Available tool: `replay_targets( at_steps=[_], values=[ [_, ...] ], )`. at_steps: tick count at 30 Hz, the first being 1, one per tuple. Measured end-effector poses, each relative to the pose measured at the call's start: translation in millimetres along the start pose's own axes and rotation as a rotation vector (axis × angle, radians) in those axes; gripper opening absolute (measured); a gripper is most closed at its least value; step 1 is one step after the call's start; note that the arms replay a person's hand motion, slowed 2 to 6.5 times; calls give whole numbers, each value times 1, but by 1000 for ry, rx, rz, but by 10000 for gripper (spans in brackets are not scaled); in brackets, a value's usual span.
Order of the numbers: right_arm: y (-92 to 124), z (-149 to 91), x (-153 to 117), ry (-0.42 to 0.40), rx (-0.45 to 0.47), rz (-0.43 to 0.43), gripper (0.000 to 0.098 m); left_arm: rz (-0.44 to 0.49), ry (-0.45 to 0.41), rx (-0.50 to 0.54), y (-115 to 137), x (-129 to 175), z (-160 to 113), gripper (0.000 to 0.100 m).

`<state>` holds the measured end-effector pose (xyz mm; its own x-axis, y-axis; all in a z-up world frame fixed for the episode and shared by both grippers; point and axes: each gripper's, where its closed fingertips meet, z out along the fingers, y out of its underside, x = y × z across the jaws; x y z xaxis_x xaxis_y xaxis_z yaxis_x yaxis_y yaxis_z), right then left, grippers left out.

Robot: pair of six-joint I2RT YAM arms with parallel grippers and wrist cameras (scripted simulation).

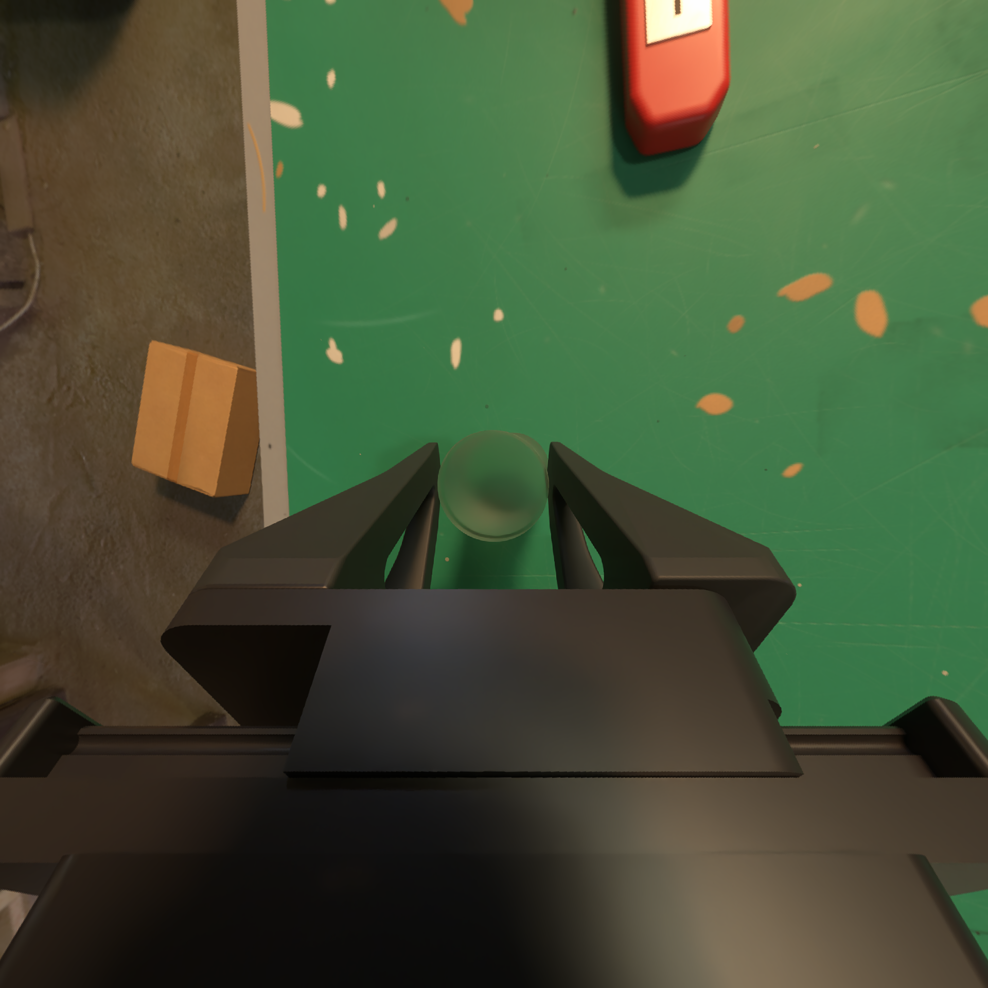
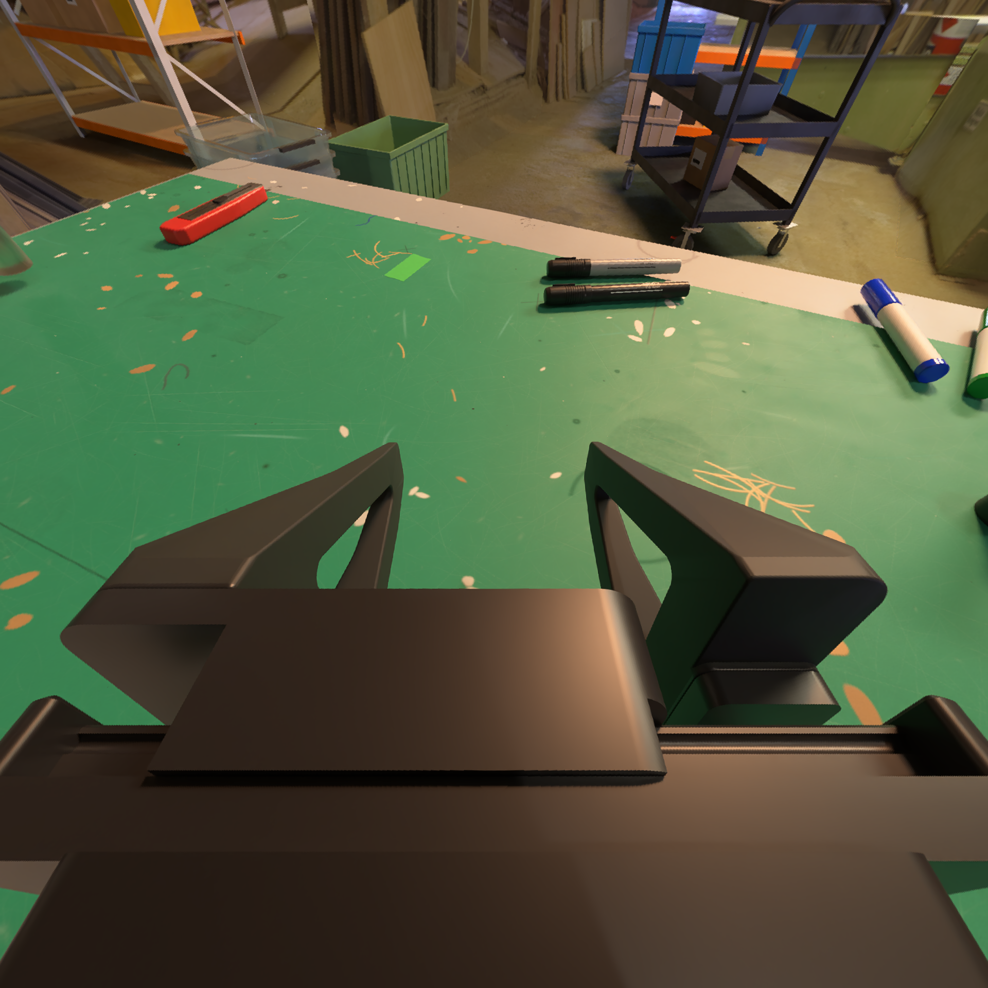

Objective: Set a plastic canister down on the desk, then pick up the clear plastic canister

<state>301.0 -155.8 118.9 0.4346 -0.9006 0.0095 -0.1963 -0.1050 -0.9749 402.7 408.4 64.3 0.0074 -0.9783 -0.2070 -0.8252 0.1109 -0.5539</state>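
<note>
Green desk (image 2: 481, 374) flecked with orange and cream paint chips, pale grey along its edge. Red utility knife (image 2: 214, 216) with a black strip. Two black markers (image 2: 615, 291), one grey-barrelled. Blue-capped white marker (image 2: 903, 331). Frosted, translucent canister (image 1: 493, 485). Matte black end effector (image 1: 493, 470).

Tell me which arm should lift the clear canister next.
Left. The left gripper already has its fingers on both sides of the clear plastic canister. The right gripper is open over bare desk, holding nothing.
</note>
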Motion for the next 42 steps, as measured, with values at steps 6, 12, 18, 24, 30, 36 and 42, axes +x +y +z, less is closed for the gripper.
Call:
replay_targets(
  at_steps=[6,12,18,24,30,36,42],
  values=[
    [-2,1,-3,-14,0,-9,579,27,37,86,-18,3,-28,338],
    [-4,1,-4,-21,5,-25,578,81,50,185,-35,8,-66,338],
    [-7,1,-4,-23,13,-36,574,174,53,287,-49,29,-105,338],
    [-9,1,-7,-37,19,-44,565,262,82,391,-54,61,-140,338],
    [-10,3,-10,-49,19,-59,557,301,128,473,-50,95,-163,338],
    [-8,5,-14,-63,11,-69,548,311,213,526,-38,133,-174,338],
    [-5,7,-17,-74,0,-71,547,284,295,546,-22,164,-173,338]
  ],
)
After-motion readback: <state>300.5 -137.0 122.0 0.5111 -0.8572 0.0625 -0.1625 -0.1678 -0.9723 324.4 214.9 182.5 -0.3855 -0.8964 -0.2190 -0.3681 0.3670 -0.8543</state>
